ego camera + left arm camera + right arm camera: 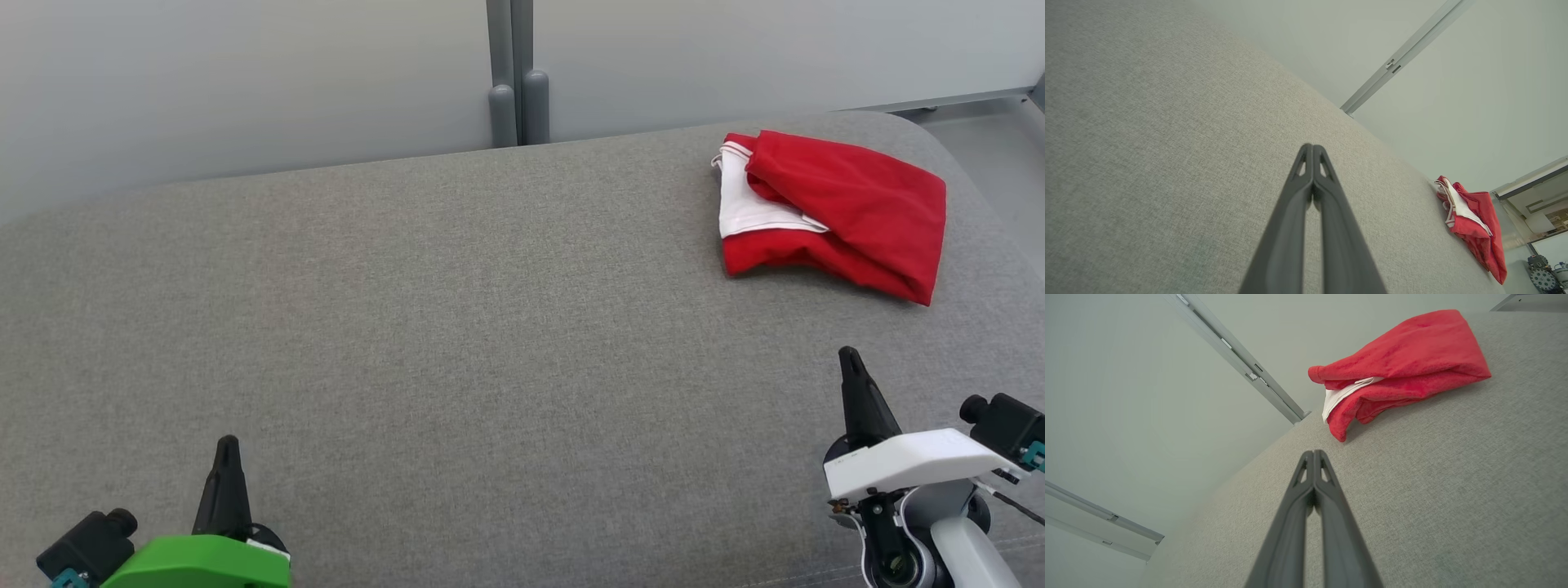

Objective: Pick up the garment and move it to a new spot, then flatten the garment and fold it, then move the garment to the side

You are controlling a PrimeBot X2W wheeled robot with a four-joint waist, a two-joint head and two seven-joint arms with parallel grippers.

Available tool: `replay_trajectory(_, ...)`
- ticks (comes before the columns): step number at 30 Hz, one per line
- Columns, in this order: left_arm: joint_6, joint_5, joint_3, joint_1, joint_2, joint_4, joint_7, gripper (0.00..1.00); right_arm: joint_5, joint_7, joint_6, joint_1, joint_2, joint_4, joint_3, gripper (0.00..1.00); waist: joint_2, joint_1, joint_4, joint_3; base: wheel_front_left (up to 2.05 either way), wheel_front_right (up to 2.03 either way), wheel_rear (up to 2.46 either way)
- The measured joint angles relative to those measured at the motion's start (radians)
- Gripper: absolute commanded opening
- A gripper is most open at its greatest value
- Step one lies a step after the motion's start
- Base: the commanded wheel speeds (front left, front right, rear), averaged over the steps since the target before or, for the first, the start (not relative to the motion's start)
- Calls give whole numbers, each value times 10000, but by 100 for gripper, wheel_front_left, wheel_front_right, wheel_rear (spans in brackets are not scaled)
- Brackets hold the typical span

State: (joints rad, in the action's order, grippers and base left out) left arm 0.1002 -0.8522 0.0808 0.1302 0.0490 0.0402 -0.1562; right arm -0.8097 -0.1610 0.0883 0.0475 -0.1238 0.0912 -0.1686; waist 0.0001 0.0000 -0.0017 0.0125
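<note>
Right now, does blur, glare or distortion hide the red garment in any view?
No. Head view: soft light, no glare, red and white garment sharp, faint shadow at its near edge. Left wrist view: tilted, garment small near the right edge. Right wrist view: garment large and crisp.

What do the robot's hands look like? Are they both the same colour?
The left gripper has a bright green shell, the right gripper a white shell. Both have long, dark, pointy fingers with small holes near the tips.
</note>
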Motion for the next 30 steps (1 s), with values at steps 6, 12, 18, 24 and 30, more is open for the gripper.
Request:
replay_trajectory(6,-50,-771,-98,-101,36,81,224,0,-800,188,-86,-56,0,4,194,0,0,0,1,-8,0,0,0)
replay_trajectory(12,-224,-1624,-148,-303,86,130,420,0,-1781,397,-176,-196,0,17,416,0,0,0,3,-18,0,0,0)
replay_trajectory(18,-303,-2422,-194,-383,146,190,600,0,-2577,575,-270,-201,2,50,619,0,0,0,4,-27,0,0,0)
replay_trajectory(24,-458,-3223,-261,-546,232,270,773,0,-3405,761,-382,-260,4,104,803,0,0,0,5,-37,0,0,0)
replay_trajectory(30,-554,-3856,-351,-621,259,399,907,0,-4092,886,-453,-362,10,142,974,0,0,0,7,-45,0,0,0)
